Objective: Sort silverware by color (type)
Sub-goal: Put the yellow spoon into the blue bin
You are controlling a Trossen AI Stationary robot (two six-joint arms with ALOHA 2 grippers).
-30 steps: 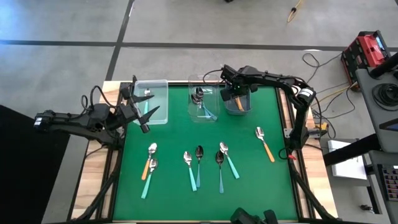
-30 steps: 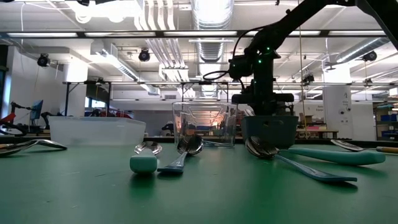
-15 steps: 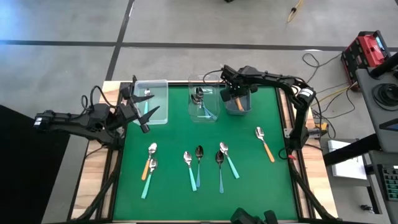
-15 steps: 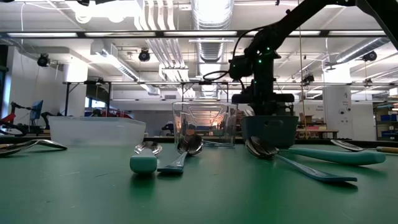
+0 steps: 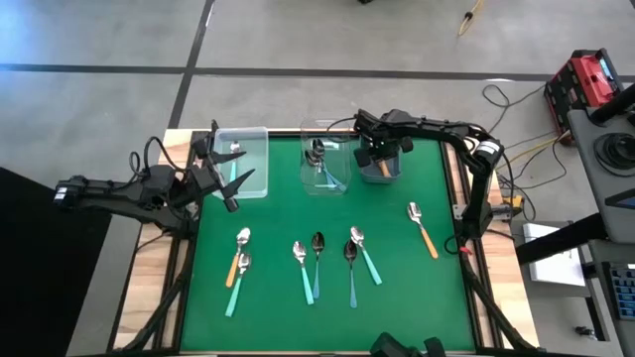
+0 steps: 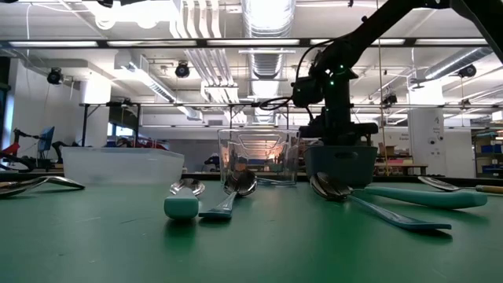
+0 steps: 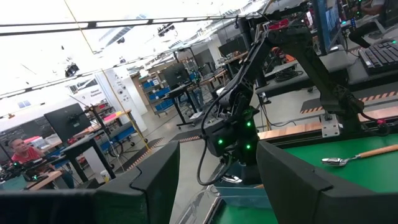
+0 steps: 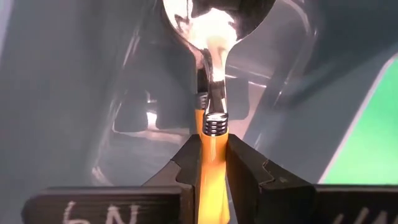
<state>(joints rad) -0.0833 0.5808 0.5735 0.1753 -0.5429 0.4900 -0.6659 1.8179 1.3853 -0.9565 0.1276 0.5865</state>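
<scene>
Pinching an orange-handled spoon (image 8: 211, 134) between closed jaws, the right gripper (image 8: 212, 163) holds it apparently inside the grey bin (image 5: 380, 170).

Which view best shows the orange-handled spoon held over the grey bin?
The right wrist view: the orange-handled spoon sits clamped in the right gripper, bowl inside the grey bin. The high view shows the gripper covering it; the low and left wrist views show only the arm at the bin.

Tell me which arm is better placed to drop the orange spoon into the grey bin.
Right: the right gripper is shut on the orange spoon over the grey bin. The left gripper waits beside the far-left bin.
</scene>
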